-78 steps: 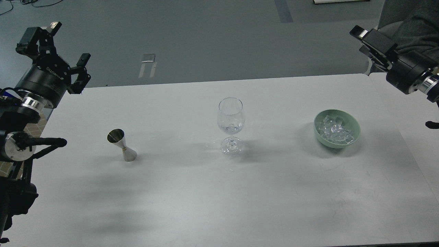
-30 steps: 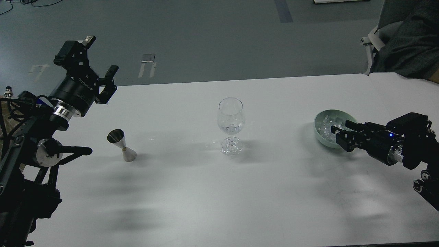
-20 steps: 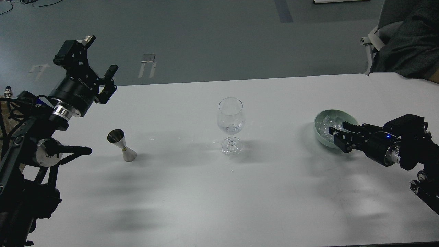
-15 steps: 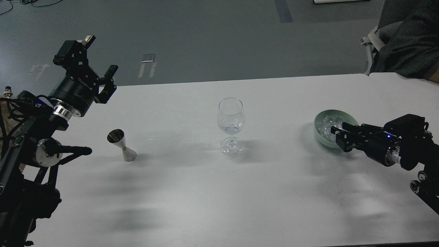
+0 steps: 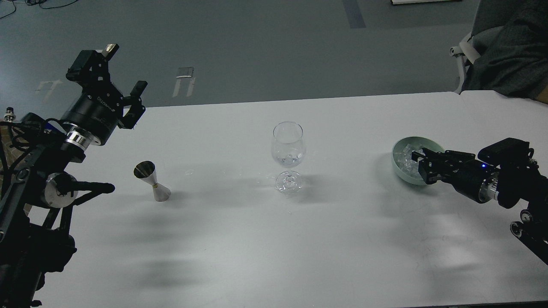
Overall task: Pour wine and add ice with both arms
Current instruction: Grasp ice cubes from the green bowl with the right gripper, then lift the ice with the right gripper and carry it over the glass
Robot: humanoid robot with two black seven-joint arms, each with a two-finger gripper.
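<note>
A clear wine glass [image 5: 288, 149] stands at the table's middle, with a glassy ice cube [image 5: 292, 159] low in its bowl. A pale green bowl [image 5: 399, 173] at the right holds several ice cubes [image 5: 404, 159]. My right gripper [image 5: 423, 166] lies low over the bowl's near right side with its fingers among the cubes. I cannot tell whether it grips one. A steel jigger [image 5: 152, 182] stands at the left. My left gripper [image 5: 122, 75] is open and empty, raised above the table's far left corner.
The white table [image 5: 274, 239] has bare room in front of the glass and between the glass and the bowl. A chair with dark cloth [image 5: 505, 51] stands past the far right corner. The left arm's elbow [image 5: 58, 190] juts toward the jigger.
My right arm came down from the far right into the bowl, then shifted slightly up and back in the last half second. My left arm moved right early on, then held still.
</note>
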